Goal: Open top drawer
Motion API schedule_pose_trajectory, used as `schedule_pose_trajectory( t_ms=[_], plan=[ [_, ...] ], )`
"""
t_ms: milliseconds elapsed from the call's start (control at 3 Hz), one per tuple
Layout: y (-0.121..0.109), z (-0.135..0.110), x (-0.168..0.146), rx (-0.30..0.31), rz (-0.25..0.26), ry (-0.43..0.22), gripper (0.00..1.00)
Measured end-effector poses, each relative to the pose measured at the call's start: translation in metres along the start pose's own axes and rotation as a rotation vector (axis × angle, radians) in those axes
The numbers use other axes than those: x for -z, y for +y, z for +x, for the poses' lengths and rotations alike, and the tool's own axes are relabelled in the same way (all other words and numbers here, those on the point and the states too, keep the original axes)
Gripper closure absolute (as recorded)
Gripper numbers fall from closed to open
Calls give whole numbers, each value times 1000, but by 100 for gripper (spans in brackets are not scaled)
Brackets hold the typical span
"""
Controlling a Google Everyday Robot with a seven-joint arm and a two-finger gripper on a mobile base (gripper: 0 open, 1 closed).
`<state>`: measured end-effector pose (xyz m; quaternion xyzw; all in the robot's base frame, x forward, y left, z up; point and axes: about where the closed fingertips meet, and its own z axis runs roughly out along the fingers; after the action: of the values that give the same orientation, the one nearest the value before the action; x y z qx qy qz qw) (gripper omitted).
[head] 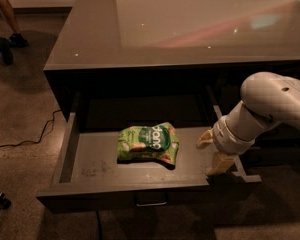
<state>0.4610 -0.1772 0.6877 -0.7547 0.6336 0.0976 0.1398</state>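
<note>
The top drawer (115, 196) is dark grey outside, with a lighter grey floor smudged by darker scuffs near its front left corner. At the middle of it lies a bag (149, 143), bright green with white lettering and pale tan patches. At the drawer's right edge sits the gripper (213, 152), its two spread fingers cream-yellow, on a glossy off-white arm (270, 104). The countertop (190, 29) is shiny brown-grey with a reddish streak and small white glints. The speckled ground (20, 109) is dull brown, crossed by a black cable (35, 136).

Hand (213, 152) at top drawer (140, 171) right wall, arm (270, 101) cut off at right edge, handle (151, 203) in plain view on front
</note>
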Motion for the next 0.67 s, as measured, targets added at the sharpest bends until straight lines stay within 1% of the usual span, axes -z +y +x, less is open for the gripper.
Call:
schedule_pose_trajectory(
  t_ms=[667],
  plan=[
    [-3, 1, -3, -3, -1, -4, 88]
  ],
)
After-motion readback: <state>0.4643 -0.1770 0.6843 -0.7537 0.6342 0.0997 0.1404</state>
